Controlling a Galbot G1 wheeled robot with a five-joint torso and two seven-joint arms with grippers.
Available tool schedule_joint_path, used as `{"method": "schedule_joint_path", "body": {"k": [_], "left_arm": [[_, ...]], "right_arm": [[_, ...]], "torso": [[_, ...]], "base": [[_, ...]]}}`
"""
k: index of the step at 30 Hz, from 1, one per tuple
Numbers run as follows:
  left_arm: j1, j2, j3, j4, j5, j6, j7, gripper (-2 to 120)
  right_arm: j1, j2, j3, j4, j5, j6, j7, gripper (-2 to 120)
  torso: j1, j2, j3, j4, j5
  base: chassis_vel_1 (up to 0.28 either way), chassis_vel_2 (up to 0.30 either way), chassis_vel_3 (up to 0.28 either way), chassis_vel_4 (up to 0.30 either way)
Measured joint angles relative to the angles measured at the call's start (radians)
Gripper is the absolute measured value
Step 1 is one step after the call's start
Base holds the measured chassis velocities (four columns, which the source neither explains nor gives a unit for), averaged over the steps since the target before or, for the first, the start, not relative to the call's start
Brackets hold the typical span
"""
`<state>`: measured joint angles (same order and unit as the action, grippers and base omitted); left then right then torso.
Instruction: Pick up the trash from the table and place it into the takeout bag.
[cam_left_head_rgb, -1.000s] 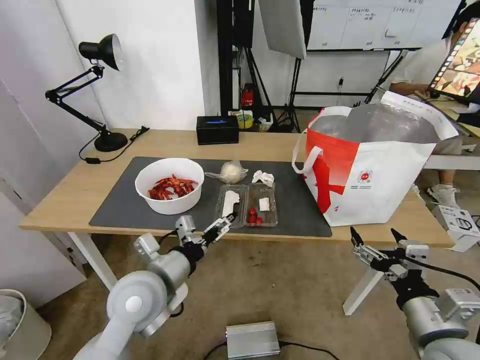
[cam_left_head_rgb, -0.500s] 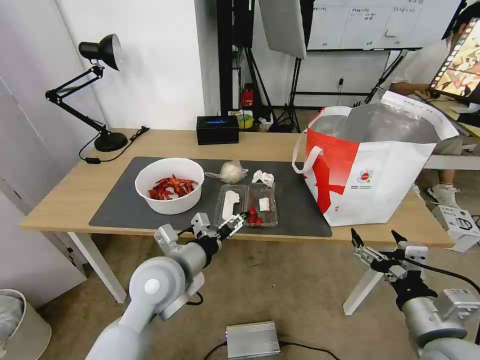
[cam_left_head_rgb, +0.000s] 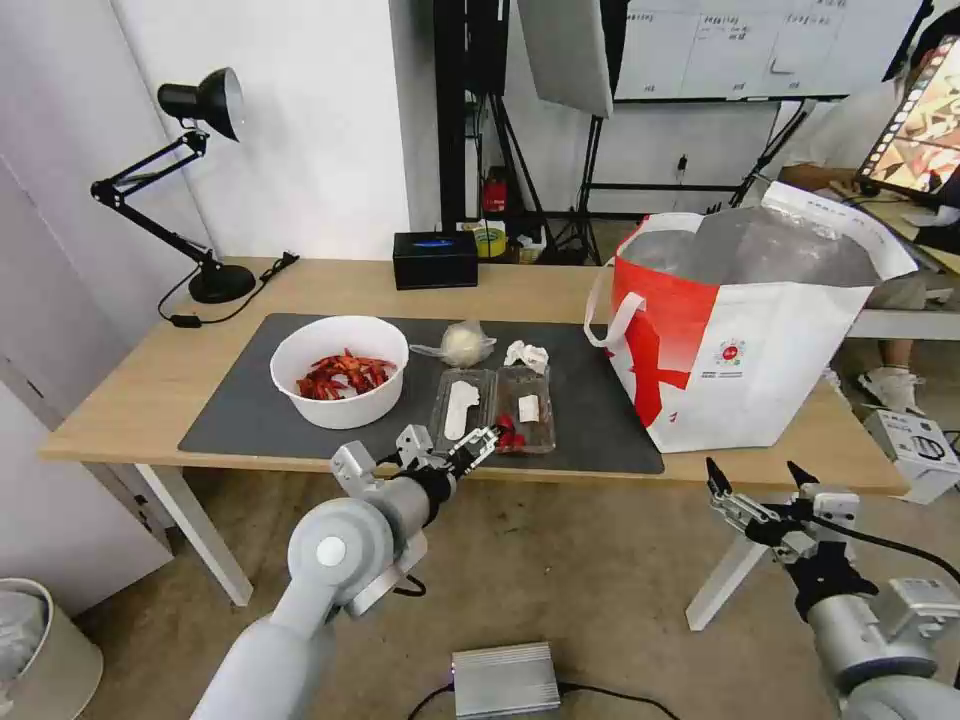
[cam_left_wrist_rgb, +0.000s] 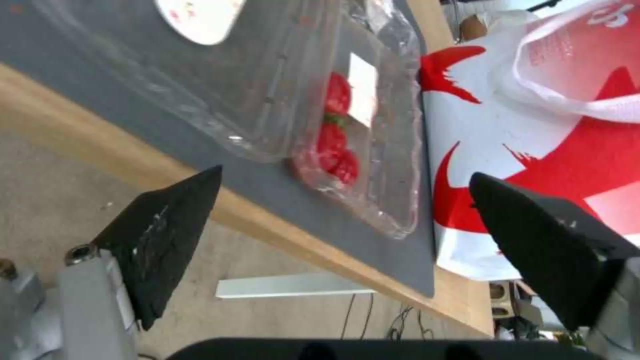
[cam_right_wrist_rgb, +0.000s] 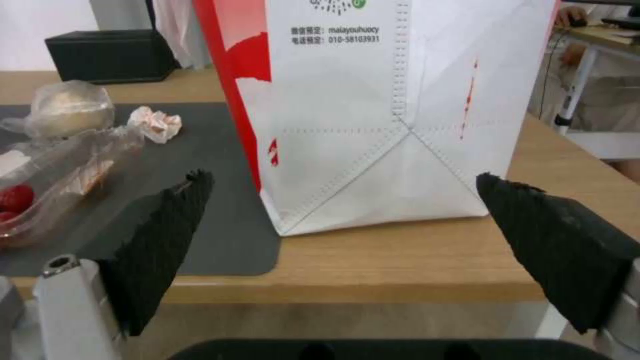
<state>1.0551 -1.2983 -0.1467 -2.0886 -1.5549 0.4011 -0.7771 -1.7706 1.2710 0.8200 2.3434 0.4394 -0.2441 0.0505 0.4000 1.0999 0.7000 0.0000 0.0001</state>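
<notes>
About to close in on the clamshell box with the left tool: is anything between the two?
Nothing visible. The open left tool sits at the table's near edge, right before the clear clamshell box, with only bare grey mat between. The right tool waits open below the takeout bag.

The head camera looks forward and down from well back, taking in the whole table (cam_left_head_rgb: 140, 385). The left wrist camera sits close at the table's near edge, tilted, facing the plastic box (cam_left_wrist_rgb: 347, 120) and the takeout bag (cam_left_wrist_rgb: 533, 100). The right wrist camera looks level at the bag from just off that edge, and shares both with the others.
</notes>
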Motion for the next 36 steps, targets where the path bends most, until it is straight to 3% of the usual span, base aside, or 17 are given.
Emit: {"method": "schedule_joint_path", "body": {"k": [10, 20, 29, 36], "left_arm": [[-0.007, -0.023, 0.022, 0.031, 0.049, 0.007, -0.013, 100], [-0.019, -0.022, 0.018, 0.052, 0.055, -0.003, 0.004, 100], [0.002, -0.017, 0.008, 0.015, 0.054, -0.007, 0.020, 100], [-0.018, -0.021, 0.010, 0.052, 0.062, -0.012, 0.039, 100]], "right_arm": [[0.002, 0.003, -0.004, -0.012, -0.004, 0.006, 0.009, 100], [0.002, 0.004, -0.006, -0.021, -0.005, 0.013, 0.009, 100], [0.003, 0.005, -0.006, -0.031, -0.007, 0.017, 0.009, 100], [0.007, 0.005, -0.009, -0.042, -0.009, 0.020, 0.009, 100]], "torso": [[0.000, 0.000, 0.000, 0.0001, 0.0000], [0.000, 0.000, 0.000, -0.0002, -0.0001], [0.000, 0.000, 0.000, 0.0001, -0.0001], [0.000, 0.000, 0.000, 0.0000, -0.0001]], "base": [[0.000, 0.000, 0.000, 0.000], [0.000, 0.000, 0.000, 0.000], [0.000, 0.000, 0.000, 0.000], [0.000, 0.000, 0.000, 0.000]]}}
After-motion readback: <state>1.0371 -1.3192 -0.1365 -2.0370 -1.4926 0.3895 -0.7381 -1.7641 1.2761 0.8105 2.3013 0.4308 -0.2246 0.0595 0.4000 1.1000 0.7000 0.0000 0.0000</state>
